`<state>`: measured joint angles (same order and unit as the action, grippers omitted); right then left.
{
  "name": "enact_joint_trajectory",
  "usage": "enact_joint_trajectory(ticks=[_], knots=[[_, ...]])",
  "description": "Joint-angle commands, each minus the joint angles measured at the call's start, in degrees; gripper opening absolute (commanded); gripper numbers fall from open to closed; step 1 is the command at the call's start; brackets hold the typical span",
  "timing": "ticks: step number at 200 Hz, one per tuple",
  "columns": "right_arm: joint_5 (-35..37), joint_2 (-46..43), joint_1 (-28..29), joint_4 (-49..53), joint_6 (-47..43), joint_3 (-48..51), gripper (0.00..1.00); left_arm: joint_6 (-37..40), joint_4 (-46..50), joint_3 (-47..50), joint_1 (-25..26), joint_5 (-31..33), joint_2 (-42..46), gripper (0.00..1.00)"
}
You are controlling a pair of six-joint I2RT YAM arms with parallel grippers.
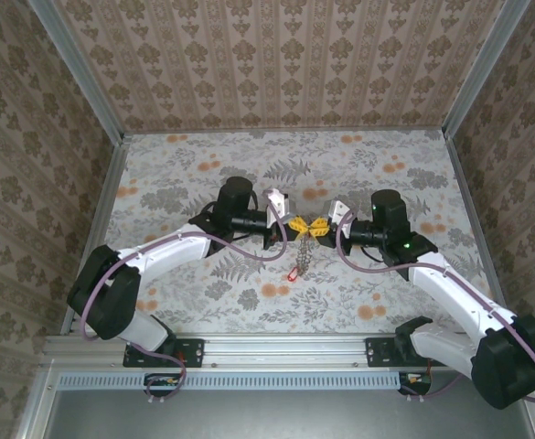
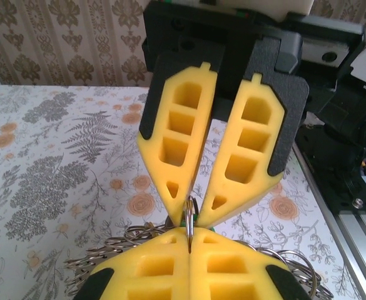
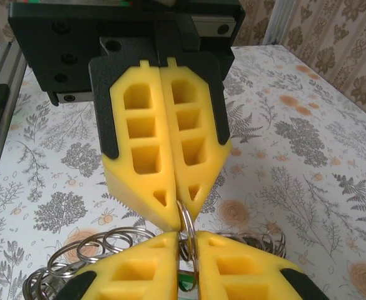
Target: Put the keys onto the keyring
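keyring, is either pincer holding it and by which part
The left pincer is shut on the keyring, pinching one small ring's rim edge-on at its tips. The right pincer flanks that ring; whether it grips cannot be told.

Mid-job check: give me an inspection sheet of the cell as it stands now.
Surface: floral table, flat.
Job's things: keyring chain trails from the grippers toward the near edge; red key at its lower end; green key head beside the pinched ring.
Clutter: nothing seen.
Grippers: left gripper shut on a keyring ring; right gripper jaws narrowly apart round a ring, grip unclear.
Cables: purple cables along both arms.
Surroundings: patterned walls; aluminium rail at near edge.
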<state>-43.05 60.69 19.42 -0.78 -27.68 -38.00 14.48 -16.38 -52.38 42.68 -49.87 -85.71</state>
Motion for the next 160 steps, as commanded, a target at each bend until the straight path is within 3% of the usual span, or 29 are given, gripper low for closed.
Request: enact_joint_trajectory(ticks=[1,35,53,108,138,160], knots=[[-1.4,-0.5,-0.7,-2.0,1.8,1.3,0.17,-2.4,-6.1,0.0,-0.2,-3.4,2.3,0.0],[-2.1,-0.3,-1.1,-2.6,2.3,1.1,0.16,-2.4,-6.1,0.0,-0.3,-3.7,2.2,0.0],[-3.1,-0.6,-1.1,-3.0,2.8,0.8,0.11,-2.3,-5.5,-0.2,-0.3,-3.8,2.1,0.0],[-4.1,-0.1,-1.1,-4.5,4.4,-0.1,0.13,-2.5,-5.5,-0.5,-0.2,-4.1,1.6,0.0],[-3.2,-0.2,-1.1,-3.8,4.5,-1.1,0.01,-1.2,-2.9,-1.3,-0.2,-3.6,1.5,0.0],[-2.2,-0.2,-1.0,0.2,2.5,-2.8,0.0,2.8,3.7,-2.7,0.2,-2.1,1.4,0.02]])
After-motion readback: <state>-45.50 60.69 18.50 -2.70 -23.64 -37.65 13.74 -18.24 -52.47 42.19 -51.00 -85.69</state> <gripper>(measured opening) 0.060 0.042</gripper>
